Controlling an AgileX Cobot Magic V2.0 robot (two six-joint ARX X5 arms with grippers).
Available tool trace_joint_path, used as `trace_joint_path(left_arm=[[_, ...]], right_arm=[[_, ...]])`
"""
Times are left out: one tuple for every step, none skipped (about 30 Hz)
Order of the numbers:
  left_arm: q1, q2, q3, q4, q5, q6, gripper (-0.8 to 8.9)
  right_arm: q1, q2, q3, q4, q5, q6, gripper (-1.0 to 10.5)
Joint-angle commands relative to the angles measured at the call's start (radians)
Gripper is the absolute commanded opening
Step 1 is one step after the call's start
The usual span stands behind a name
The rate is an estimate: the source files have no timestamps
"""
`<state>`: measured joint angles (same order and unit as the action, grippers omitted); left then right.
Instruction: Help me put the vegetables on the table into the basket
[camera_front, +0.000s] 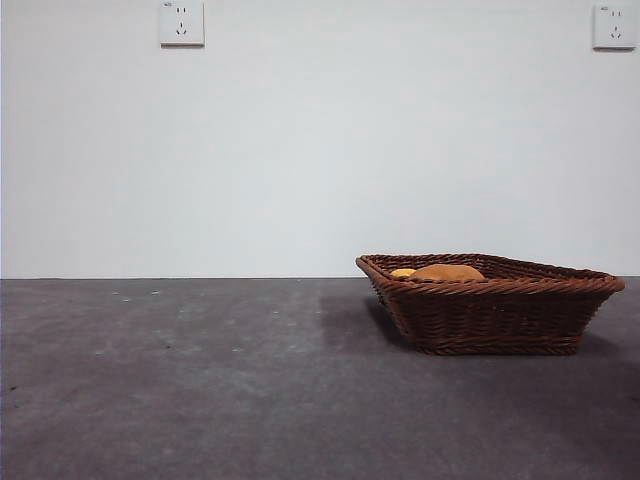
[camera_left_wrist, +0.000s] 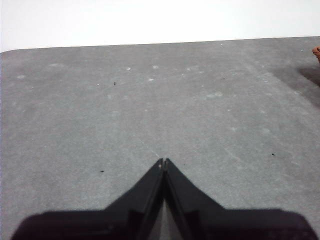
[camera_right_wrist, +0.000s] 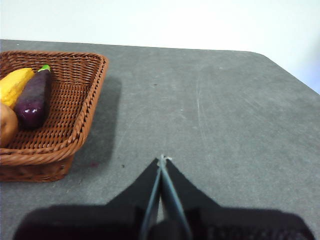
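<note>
The brown wicker basket (camera_front: 490, 305) stands on the dark grey table (camera_front: 200, 380) at the right in the front view. Inside it lie the brown-orange potato (camera_front: 447, 272) and the small yellow vegetable (camera_front: 402, 272). In the right wrist view the basket (camera_right_wrist: 75, 105) holds the purple eggplant (camera_right_wrist: 34, 98), the yellow vegetable (camera_right_wrist: 14, 85) and an edge of the potato (camera_right_wrist: 6, 125). My right gripper (camera_right_wrist: 161, 160) is shut and empty, over bare table beside the basket. My left gripper (camera_left_wrist: 163, 161) is shut and empty over bare table, with a basket corner (camera_left_wrist: 316, 51) at the picture's edge.
A white wall rises behind the table with two sockets (camera_front: 181, 22) (camera_front: 613, 26) high up. The table's rounded corner (camera_right_wrist: 265, 56) shows in the right wrist view.
</note>
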<state>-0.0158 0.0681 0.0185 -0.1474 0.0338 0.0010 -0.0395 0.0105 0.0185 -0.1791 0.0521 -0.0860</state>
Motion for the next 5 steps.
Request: trace_joint_path(left_arm=[[0.002,0.0,-0.011,0.005,0.0,0.015,-0.03],[0.002,0.0,-0.011,0.005,0.0,0.015,-0.03],[0.002,0.0,-0.011,0.005,0.0,0.015,-0.03],[0.002,0.0,-0.011,0.005,0.0,0.015,-0.03],[0.002,0.0,-0.011,0.005,0.0,0.015,-0.03]], right_arm=[[-0.001,-0.001,-0.004,-0.006,0.001,0.011,0.0],[-0.001,-0.001,-0.004,-0.006,0.001,0.011,0.0],[-0.001,-0.001,-0.004,-0.006,0.001,0.011,0.0],[-0.001,-0.001,-0.004,-0.006,0.001,0.011,0.0],[-0.001,-0.001,-0.004,-0.006,0.001,0.011,0.0]])
